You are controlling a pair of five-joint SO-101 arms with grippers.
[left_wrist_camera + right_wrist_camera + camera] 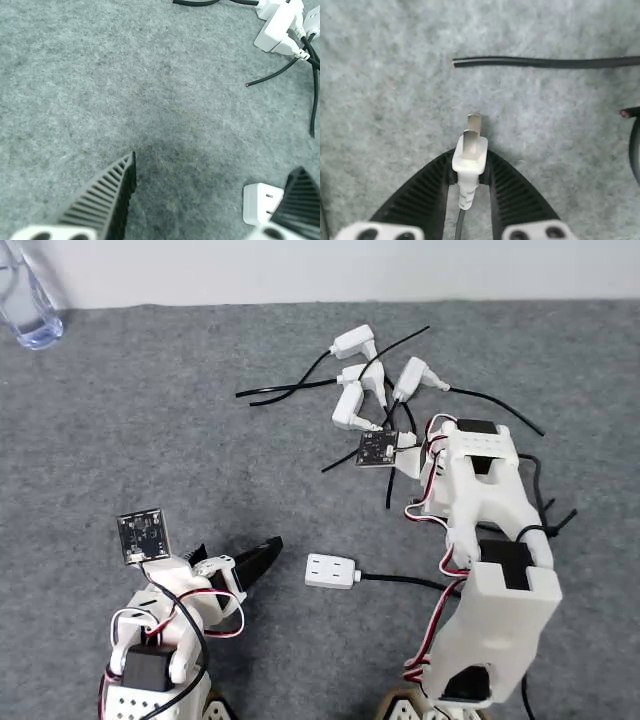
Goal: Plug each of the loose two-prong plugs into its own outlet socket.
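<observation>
Nearby, black cords [290, 389] thread among the plugs [350, 405].

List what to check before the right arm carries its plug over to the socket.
1. Grip: right gripper shut on plug: ok.
2. The prongs stick out past the fingers, unblocked: ok.
3. The outlet socket has its slots free of plugs: ok.
4. Socket steadied by left gripper: not ok; it is open, with the socket near one finger, ungripped.
5. Held plug's cord free of the other cables: cannot tell.
</observation>
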